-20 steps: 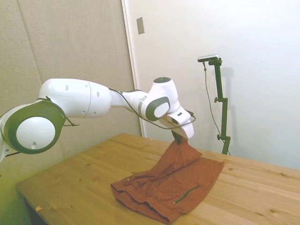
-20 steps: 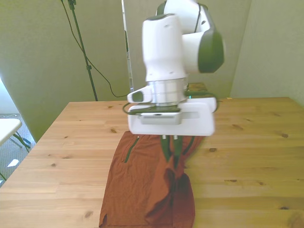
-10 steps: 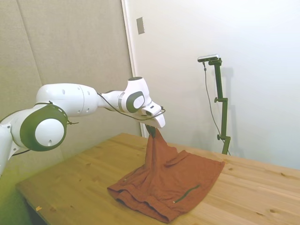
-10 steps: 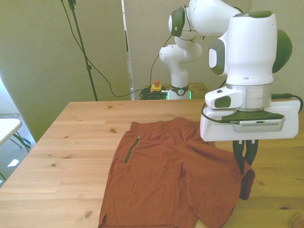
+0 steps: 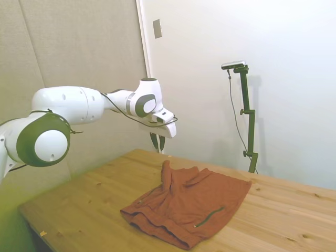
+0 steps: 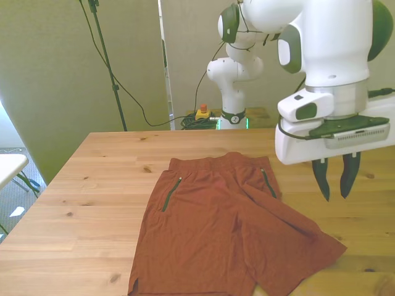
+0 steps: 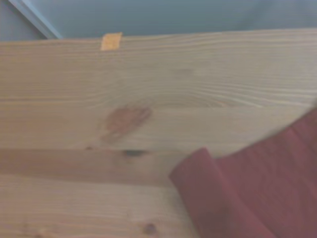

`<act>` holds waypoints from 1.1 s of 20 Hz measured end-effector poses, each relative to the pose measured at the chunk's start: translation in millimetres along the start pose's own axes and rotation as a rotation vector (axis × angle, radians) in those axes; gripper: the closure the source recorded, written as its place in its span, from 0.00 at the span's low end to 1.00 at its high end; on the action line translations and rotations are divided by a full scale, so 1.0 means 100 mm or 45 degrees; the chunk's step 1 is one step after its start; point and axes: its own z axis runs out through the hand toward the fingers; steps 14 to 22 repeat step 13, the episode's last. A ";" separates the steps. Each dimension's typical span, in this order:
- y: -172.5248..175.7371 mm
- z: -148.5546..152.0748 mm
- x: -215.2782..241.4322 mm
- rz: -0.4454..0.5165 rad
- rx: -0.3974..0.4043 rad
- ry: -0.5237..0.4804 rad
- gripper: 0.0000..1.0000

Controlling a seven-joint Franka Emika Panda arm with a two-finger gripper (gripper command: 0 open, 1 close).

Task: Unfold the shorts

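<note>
Above the counter (image 6: 92,185) the gripper (image 6: 334,196) hangs open and empty; the shorts (image 6: 228,234) lie spread, but one leg corner curls and may refold if brushed.

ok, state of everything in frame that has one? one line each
rust-red fabric shorts: spread open on the table, both legs apart, one leg corner curled up, not held
white robot hand: open, empty, above the table beside the shorts
wooden table: bears the shorts
</note>
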 end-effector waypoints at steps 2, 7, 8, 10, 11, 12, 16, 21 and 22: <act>0.31 0.03 0.09 0.039 -0.084 0.017 0.00; 0.86 0.02 -0.05 0.002 -0.206 -0.001 0.00; 0.91 -0.06 -0.15 -0.025 -0.212 0.005 0.00; 1.04 -0.27 -0.34 -0.057 -0.205 0.014 0.00; 1.11 -0.38 -0.45 -0.067 -0.198 0.013 0.00; 1.20 -0.49 -0.56 -0.076 -0.191 0.015 0.00; 1.29 -0.60 -0.67 -0.083 -0.184 0.017 0.00; 1.29 -0.60 -0.67 -0.083 -0.184 0.017 0.00; 1.29 -0.60 -0.67 -0.083 -0.184 0.017 0.00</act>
